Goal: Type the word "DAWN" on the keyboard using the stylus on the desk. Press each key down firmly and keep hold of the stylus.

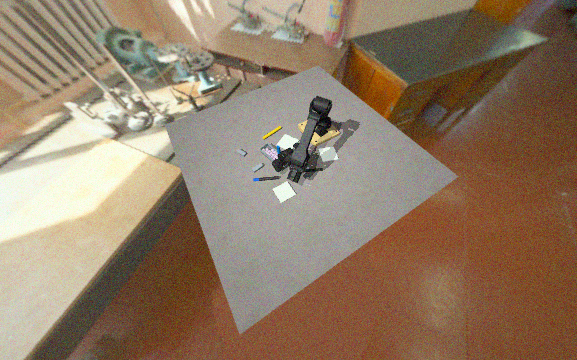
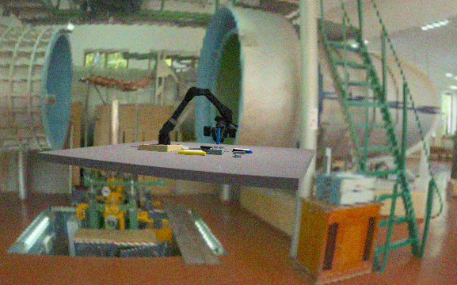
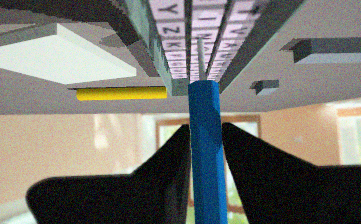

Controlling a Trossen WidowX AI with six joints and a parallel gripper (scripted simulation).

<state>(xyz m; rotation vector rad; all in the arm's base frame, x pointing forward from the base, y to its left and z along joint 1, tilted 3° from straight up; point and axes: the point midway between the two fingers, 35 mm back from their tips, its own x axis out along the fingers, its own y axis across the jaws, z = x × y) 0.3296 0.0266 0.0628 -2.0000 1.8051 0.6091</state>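
Wrist view gives you the clearest look: the gripper [image 3: 206,145] is clamped on the blue stylus [image 3: 207,150], one dark finger [image 3: 166,165] on each side of the barrel, and its thin grey tip points straight at the keyboard [image 3: 201,35]. You can't tell from here whether the tip actually touches a key or just sits right above it. The pale lilac keys run away in rows; only a few letters like Y, Z and K are readable.

On the exterior view you see the arm [image 2: 196,99] arched over the table [image 2: 260,166], stylus upright, gripper just above the keyboard [image 2: 216,150].

Around it in the top view: a yellow stick [image 1: 272,132] toward the far edge, a white pad [image 1: 284,191] toward the near edge, a blue-ended pen [image 1: 266,178] just beside that, and two small grey blocks [image 1: 241,152] off toward the left edge. The arm's tan base plate [image 1: 329,134] sits near the far corner.
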